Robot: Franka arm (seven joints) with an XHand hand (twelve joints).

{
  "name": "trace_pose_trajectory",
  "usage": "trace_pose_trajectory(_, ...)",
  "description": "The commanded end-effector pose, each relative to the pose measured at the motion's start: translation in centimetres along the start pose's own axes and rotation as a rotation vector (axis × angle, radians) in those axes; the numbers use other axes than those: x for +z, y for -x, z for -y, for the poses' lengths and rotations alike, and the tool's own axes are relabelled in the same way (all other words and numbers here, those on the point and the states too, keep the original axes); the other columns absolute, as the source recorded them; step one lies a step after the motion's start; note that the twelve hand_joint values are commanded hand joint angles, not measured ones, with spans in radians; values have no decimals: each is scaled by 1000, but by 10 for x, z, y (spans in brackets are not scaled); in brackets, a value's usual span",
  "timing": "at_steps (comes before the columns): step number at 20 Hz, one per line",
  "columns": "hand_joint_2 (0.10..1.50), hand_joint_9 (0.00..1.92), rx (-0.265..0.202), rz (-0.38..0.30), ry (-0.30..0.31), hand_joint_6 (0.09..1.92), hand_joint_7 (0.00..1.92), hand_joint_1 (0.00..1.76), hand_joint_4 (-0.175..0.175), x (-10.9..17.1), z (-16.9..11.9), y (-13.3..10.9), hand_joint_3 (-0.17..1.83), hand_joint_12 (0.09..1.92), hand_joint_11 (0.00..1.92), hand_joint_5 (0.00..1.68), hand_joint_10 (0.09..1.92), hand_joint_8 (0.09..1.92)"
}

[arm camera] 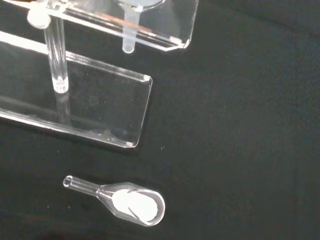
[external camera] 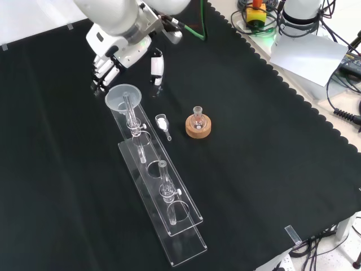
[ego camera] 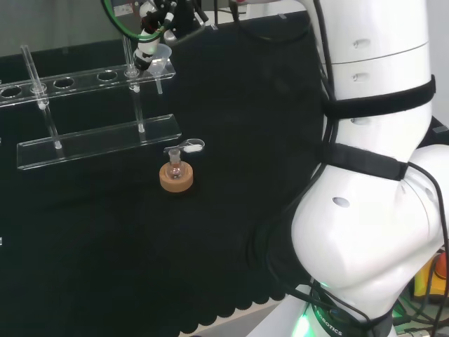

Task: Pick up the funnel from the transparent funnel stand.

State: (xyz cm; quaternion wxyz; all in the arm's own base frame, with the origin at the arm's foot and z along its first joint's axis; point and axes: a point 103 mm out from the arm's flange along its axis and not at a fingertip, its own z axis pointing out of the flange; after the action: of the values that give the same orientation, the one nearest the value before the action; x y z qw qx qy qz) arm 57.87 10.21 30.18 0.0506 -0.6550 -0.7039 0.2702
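Note:
The clear funnel [ego camera: 161, 63] sits in the end hole of the transparent stand [ego camera: 84, 78], its stem hanging below the upper shelf. In the front view the funnel's [external camera: 117, 97] round rim lies at the stand's [external camera: 169, 209] far end. The black and white hand [external camera: 121, 51] hovers just beyond and above that rim, with fingers [external camera: 104, 72] on one side and the thumb [external camera: 157, 68] on the other, spread apart and holding nothing. In the head view the hand [ego camera: 149, 43] is right over the funnel. The wrist view shows the funnel's stem [arm camera: 129, 39] under the shelf [arm camera: 167, 36].
A small flask on a cork ring [external camera: 199, 126] stands right of the stand in the front view. A clear glass scoop with white powder [external camera: 162, 122] lies between them, also in the wrist view [arm camera: 131, 202]. Upright rods [external camera: 164, 178] rise from the stand's base [arm camera: 100, 107].

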Motion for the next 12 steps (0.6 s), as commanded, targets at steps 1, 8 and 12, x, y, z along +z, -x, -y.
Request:
trace_pose_trajectory(1, 738, 197, 5, 78, -36, 87, 0, 537, -61, 3, -3, -2, 217, 1446, 424, 133, 850, 565)
trace_pose_trajectory(8, 737, 204, 9, 94, -11, 87, 0, 584, -58, 3, -6, 0, 233, 1433, 457, 135, 870, 546)
trace_pose_trajectory(12, 733, 213, -2, 80, 4, 87, 0, 593, -55, 2, -8, 0, 244, 1421, 476, 123, 874, 566)
